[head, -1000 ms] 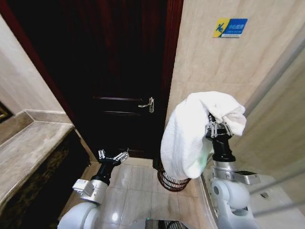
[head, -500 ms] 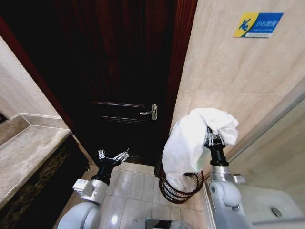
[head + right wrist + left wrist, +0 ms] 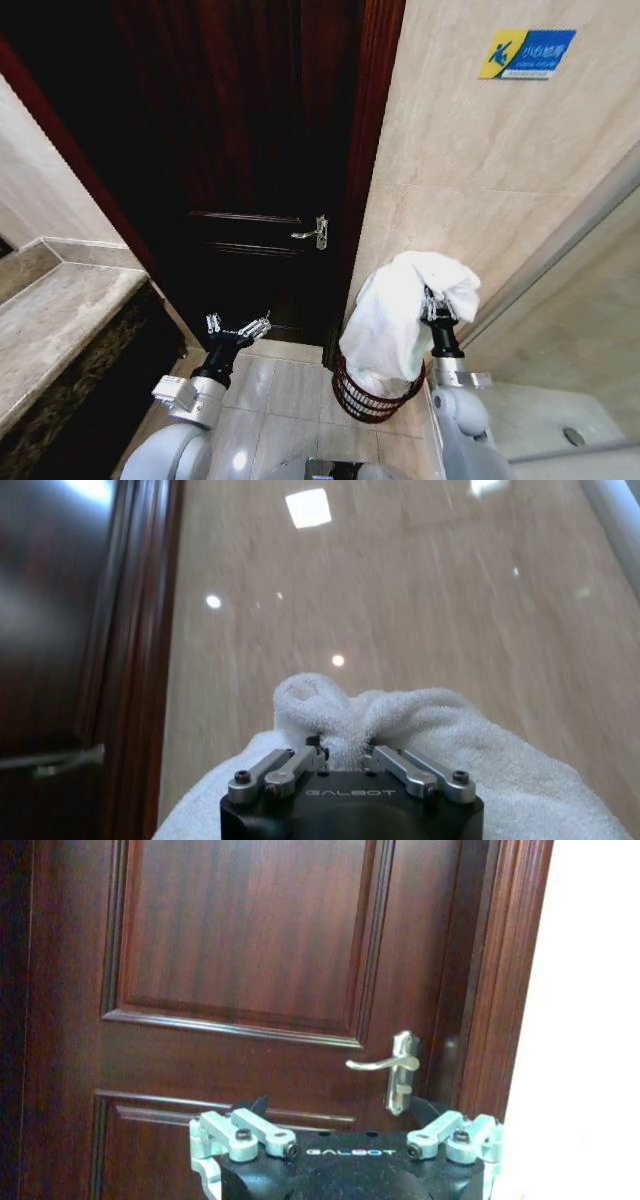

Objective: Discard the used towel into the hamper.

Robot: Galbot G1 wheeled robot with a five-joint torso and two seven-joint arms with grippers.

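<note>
Hanging in a long white drape over the hamper (image 3: 377, 392), tail already dipping inside the rim: the towel (image 3: 400, 315), soft, limp, light, unlikely to slip from a pinch on a bunched fold. Standing on the tiled floor in the corner beside the dark wooden door (image 3: 250, 160). Pinching that bunched fold near the top, jaws nearly closed: right gripper (image 3: 345, 761). Idling spread and empty, low before the door: left gripper (image 3: 237, 326).

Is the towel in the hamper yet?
Partly: the towel hangs from the right pincer, its lower end inside the hamper.
</note>
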